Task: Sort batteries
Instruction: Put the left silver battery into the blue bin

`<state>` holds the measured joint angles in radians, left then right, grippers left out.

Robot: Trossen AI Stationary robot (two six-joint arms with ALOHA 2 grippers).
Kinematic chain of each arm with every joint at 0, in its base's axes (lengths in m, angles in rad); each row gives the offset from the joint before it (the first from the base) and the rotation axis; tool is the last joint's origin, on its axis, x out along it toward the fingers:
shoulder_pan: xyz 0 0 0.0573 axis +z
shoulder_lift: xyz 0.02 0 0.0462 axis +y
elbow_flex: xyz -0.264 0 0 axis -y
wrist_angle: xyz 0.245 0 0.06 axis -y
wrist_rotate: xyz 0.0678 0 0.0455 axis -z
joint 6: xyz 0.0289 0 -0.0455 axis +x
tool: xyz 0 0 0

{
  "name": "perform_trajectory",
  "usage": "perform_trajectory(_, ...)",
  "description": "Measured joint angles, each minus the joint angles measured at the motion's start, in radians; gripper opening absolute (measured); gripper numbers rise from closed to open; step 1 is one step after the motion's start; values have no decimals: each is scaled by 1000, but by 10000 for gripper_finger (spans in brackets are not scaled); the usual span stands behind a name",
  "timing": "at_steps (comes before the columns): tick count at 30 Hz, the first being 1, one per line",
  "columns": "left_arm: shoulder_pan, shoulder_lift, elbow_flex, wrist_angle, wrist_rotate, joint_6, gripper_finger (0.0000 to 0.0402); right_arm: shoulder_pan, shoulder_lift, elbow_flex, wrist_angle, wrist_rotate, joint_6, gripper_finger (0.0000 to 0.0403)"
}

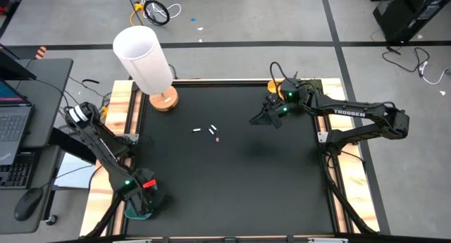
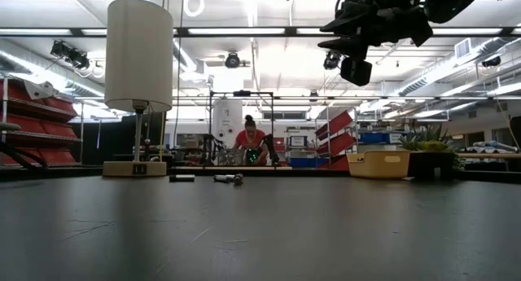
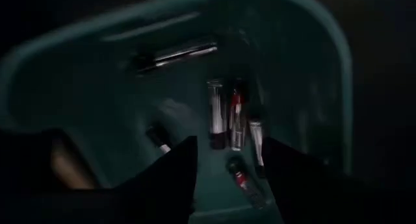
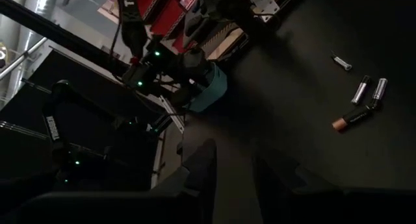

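1. Teal tray [image 3: 305,87]: holds several sorted batteries [image 3: 224,117]; exact count unclear in the dim view.
2. Left gripper [image 3: 224,162]: directly above the teal tray, fingers spread, empty.
3. Right gripper [image 4: 231,162]: raised, far across the table from the tray, narrowly parted, empty.
4. Loose batteries [image 1: 211,132]: a few remain mid-table, well apart from the tray, unsorted.

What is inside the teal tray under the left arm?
The teal tray holds several batteries, some silver, some dark with red ends. The left end effector covers part of its floor, so the exact count is hidden.
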<state>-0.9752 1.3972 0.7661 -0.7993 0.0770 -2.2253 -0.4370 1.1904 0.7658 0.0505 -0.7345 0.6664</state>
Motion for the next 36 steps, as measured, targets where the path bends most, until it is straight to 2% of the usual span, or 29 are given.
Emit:
perform_trajectory(9, 0, 0, 265, -408, 1, -2, 190, 1, 0, 0, 0, -18, -18, 84)
perform_trajectory(12, 9, 0, 367, -476, -63, 11, 187, 2, 0, 0, 0, -17, -37, 84)
perform_trajectory(14, 23, 0, 420, -492, -141, 37, 184, 5, 0, 0, 0, -9, -41, 84)
perform_trajectory(18, 96, 0, 461, -493, -262, 116, 171, 23, 0, 0, 0, 25, -42, 84)
perform_trajectory(22, 238, 0, 459, -481, -285, 324, 156, 59, 0, 0, 0, 77, -42, 84)
perform_trajectory(31, 630, 0, 455, -476, -373, 983, 146, 126, 0, 0, 1, 116, -39, 84)
perform_trajectory(36, 835, 0, 391, -397, -339, 1304, 146, 141, 0, 0, 0, 172, -16, 84)
